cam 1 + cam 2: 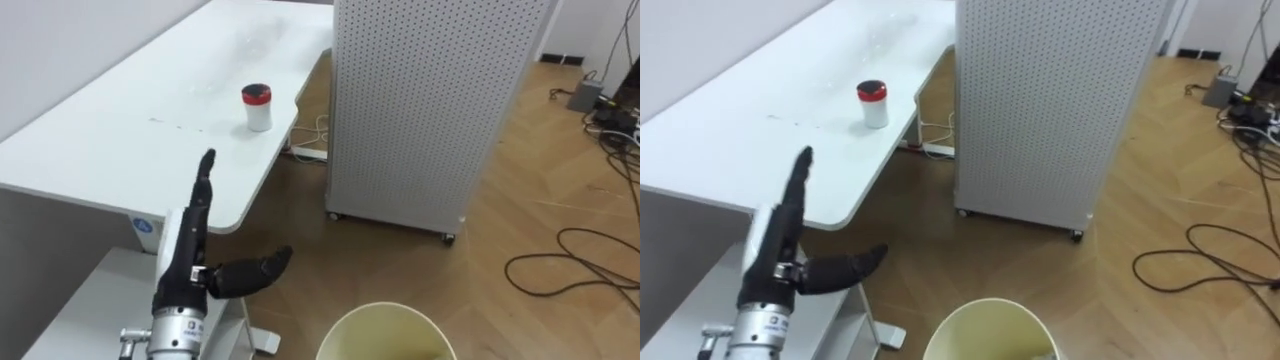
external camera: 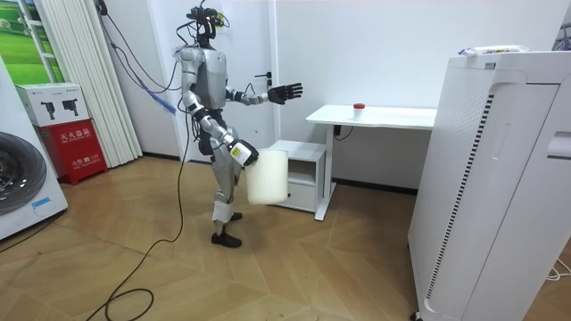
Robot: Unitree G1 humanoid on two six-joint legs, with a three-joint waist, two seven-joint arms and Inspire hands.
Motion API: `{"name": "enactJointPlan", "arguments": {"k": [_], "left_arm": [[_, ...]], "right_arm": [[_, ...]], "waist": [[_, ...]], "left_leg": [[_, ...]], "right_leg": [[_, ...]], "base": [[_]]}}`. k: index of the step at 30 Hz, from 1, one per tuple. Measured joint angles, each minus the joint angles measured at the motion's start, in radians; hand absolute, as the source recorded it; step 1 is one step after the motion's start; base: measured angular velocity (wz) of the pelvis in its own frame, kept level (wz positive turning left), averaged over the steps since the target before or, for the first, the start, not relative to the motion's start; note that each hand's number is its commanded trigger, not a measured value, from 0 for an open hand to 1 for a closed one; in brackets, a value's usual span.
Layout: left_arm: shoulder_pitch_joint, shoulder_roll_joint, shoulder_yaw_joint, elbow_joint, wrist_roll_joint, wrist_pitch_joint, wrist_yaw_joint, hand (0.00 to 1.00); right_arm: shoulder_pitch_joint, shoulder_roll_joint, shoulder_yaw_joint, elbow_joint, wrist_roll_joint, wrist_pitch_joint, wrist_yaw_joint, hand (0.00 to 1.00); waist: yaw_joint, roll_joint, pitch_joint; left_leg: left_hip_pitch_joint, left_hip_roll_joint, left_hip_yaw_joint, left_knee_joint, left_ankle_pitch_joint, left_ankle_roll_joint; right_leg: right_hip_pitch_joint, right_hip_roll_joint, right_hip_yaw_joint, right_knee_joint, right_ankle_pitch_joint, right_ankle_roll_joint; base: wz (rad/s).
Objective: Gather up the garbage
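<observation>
Left hand (image 1: 184, 252) is up in front of the robot, fingers straight and close together, thumb swung out to the side, holding nothing. It hangs in the air at the near edge of the white table (image 1: 120, 140), with no contact that I can see. Beyond those fingertips, well apart, there's the target: a small white container with a red lid (image 1: 257, 107), upright on the tabletop near the edge that faces the tall perforated white cabinet (image 1: 430, 100).

Down low, the right hand (image 2: 241, 153) sits at the robot's hip against the white bin (image 2: 267, 176). The bin is off the floor at the robot's side, and its open mouth shows at the bottom of the eye views. How that hand grasps it can't be made out. In the room view the robot stands upright on the wood floor (image 1: 540, 220), facing the table, with the low white unit (image 2: 299, 169) under the table just ahead of it.

Progress, as I read it: early. The bin is carried and ready, but the container sits untouched. What's left is nearly everything: close the gap, curl the left hand round the container, lift it clear and drop it into the bin.
</observation>
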Motion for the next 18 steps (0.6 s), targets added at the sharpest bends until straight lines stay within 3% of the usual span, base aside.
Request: {"name": "enactJointPlan", "arguments": {"k": [1, 3, 9, 18], "left_arm": [[0.021, 0.0, 0.02, -0.029, 0.002, 0.0, 0.007, 0.0], [0.036, 0.0, 0.035, -0.064, 0.003, 0.0, 0.019, 0.0], [0.053, 0.0, 0.044, -0.082, 0.0, 0.0, 0.055, 0.0], [0.054, 0.0, 0.046, -0.082, 0.0, 0.0, 0.1, 0.0]], "right_arm": [[0.003, 0.0, 0.0, -0.008, -0.015, 0.0, 0.011, 1.0], [0.005, -0.001, -0.009, -0.014, -0.033, 0.0, 0.02, 1.0], [0.021, -0.004, -0.036, -0.021, -0.041, 0.004, 0.043, 1.0], [0.045, -0.005, -0.037, -0.022, -0.042, 0.005, 0.062, 1.0]], "waist": [[0.006, 0.006, -0.0022], [0.007, 0.01, -0.0016], [0.017, 0.018, -0.0035], [0.019, 0.023, -0.0068]], "left_leg": [[0.001, -0.003, -0.042, -0.007, 0.0, 0.0], [0.003, -0.005, -0.071, -0.017, 0.002, -0.004], [0.027, -0.005, -0.074, -0.072, 0.018, -0.03], [0.045, -0.006, -0.084, -0.093, 0.019, -0.031]], "right_leg": [[0.0, 0.007, 0.006, -0.006, 0.005, -0.006], [-0.002, 0.016, 0.018, -0.005, 0.008, -0.01], [-0.004, 0.027, 0.024, -0.01, 0.01, -0.015], [0.01, 0.03, 0.024, -0.024, 0.014, -0.014]], "base": [[-0.38], [-0.24], [-0.01], [0.0]]}}
